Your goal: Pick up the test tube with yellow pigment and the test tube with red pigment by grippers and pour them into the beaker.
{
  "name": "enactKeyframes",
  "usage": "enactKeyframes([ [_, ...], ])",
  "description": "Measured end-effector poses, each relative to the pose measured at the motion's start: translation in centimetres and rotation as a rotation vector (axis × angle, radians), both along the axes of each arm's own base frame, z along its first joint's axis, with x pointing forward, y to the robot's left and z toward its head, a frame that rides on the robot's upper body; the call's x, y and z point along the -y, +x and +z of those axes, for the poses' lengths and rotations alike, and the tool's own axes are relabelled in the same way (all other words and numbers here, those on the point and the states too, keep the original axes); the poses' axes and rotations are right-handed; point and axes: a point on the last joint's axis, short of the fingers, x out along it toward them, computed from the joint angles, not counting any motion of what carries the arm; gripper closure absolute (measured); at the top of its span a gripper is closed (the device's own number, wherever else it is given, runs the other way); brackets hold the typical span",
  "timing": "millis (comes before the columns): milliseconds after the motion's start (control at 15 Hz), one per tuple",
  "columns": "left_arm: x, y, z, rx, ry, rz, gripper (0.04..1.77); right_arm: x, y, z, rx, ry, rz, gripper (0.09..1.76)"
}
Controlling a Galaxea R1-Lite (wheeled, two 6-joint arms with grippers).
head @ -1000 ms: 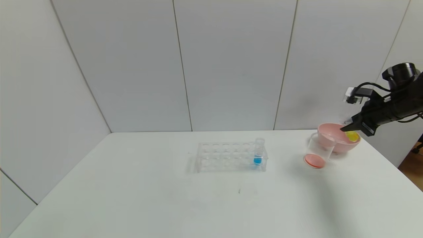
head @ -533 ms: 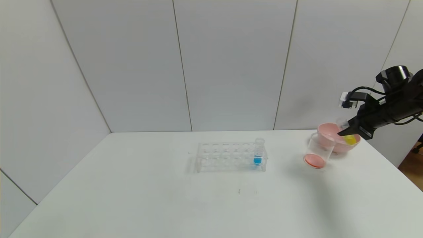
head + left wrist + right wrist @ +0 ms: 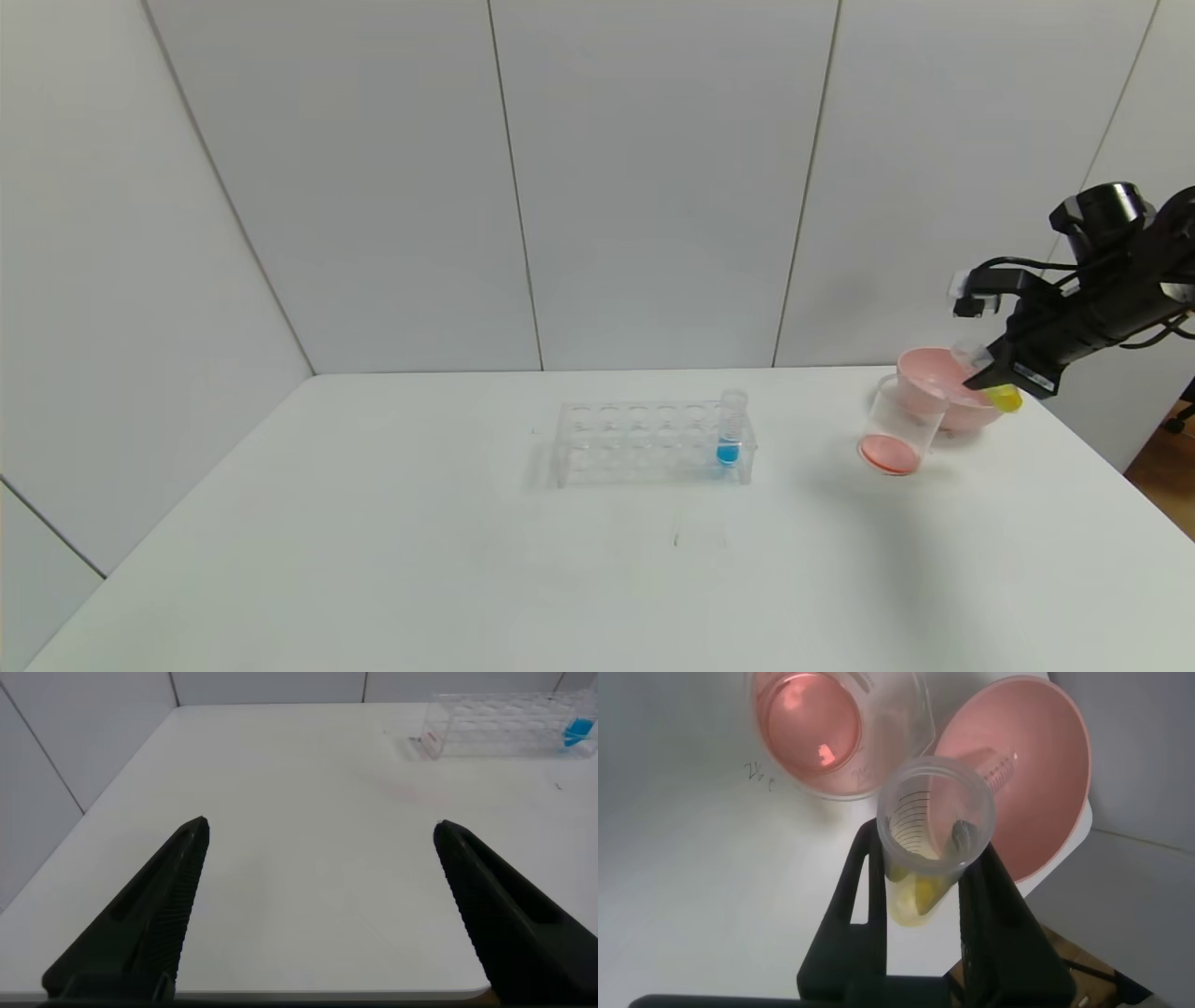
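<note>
The test tube with yellow pigment [image 3: 929, 835] sits clamped between the right gripper's [image 3: 920, 873] fingers [image 3: 864, 882].

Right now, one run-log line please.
right gripper: shut on yellow tube, above pink bowl | beaker: red liquid inside | left gripper: open, idle

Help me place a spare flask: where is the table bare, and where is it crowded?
Bare: the table left of and in front of the tube rack, and between rack and beaker. Crowded: the far right corner, where beaker, pink bowl and the right tool holding the yellow tube cluster.
</note>
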Motion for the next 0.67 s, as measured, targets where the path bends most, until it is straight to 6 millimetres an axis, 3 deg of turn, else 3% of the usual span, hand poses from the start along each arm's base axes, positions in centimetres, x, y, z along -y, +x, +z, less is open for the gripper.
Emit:
enactKeyframes([
  [667, 0.0, 0.0, 0.0, 0.000, 0.000, 0.000, 0.09, -2.7, -0.1, 0.2, -0.035, -0.214, -0.049, 1.35],
])
